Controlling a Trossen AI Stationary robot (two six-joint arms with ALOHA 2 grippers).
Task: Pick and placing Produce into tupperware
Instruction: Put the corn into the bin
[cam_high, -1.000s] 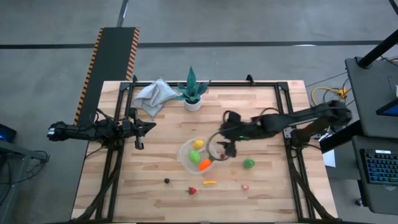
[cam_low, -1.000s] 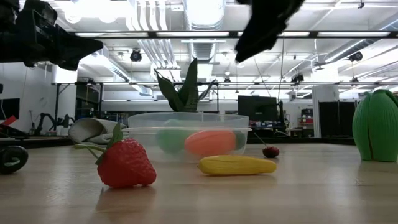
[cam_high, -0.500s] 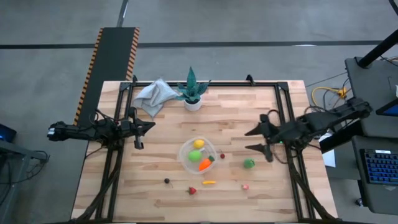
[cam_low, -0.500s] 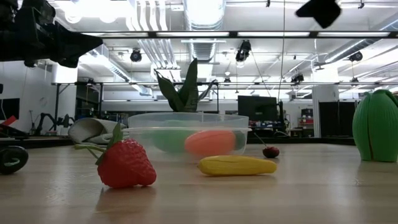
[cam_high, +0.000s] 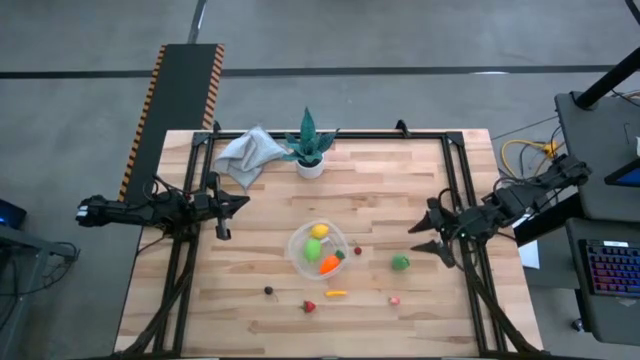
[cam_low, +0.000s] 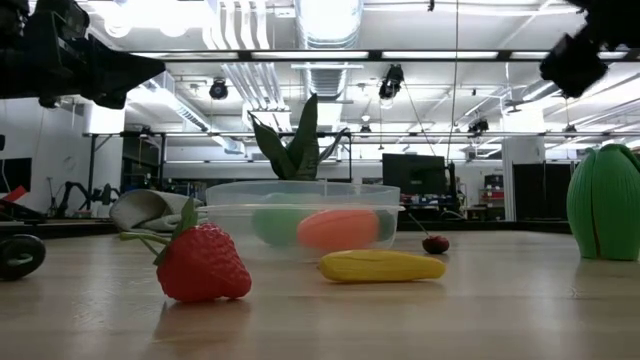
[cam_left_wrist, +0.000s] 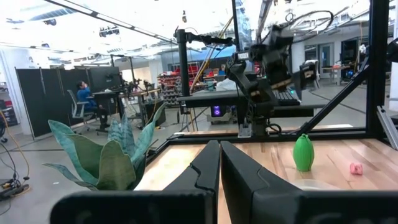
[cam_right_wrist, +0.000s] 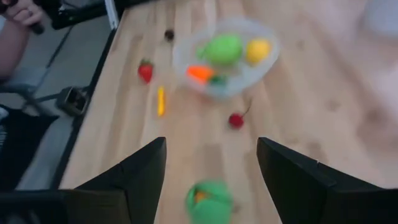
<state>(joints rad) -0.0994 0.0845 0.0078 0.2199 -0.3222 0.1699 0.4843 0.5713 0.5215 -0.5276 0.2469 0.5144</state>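
Pale wooden planks are filling the high view, and on this table (cam_high: 250, 290) we are seeing the tupperware (cam_high: 318, 249) near the middle, already holding a yellow lemon (cam_high: 319, 231), a green piece (cam_high: 313, 250) and an orange carrot (cam_high: 329, 265). Outside it we are counting a cherry (cam_high: 357, 251) just beside the rim, a green pepper (cam_high: 400, 263) towards our right arm, a pink bit (cam_high: 394, 299), a yellow corn (cam_high: 337, 294), a strawberry (cam_high: 309, 306) and a dark bit (cam_high: 268, 291). Our right gripper (cam_high: 430, 235) is hanging at the table's right edge, fingers spread and empty; our left gripper (cam_high: 232, 205) is waiting at the left edge.

Looking level across the table in the low view, we are finding the strawberry (cam_low: 201, 262) and corn (cam_low: 381, 265) lying in front of the tupperware (cam_low: 301, 217), apart from it, with the pepper (cam_low: 604, 202) off to the side.

From the left wrist, our fingers (cam_left_wrist: 210, 165) are pressed together with nothing between them, pointing towards the pepper (cam_left_wrist: 303, 152) and pink bit (cam_left_wrist: 356, 168).

From the right wrist, our fingers (cam_right_wrist: 143, 171) are standing wide apart above the pepper (cam_right_wrist: 208, 200), with the tupperware (cam_right_wrist: 225, 55) farther off. We are judging the job roughly a third done: three pieces in, six waiting, the pepper looking the likeliest next.
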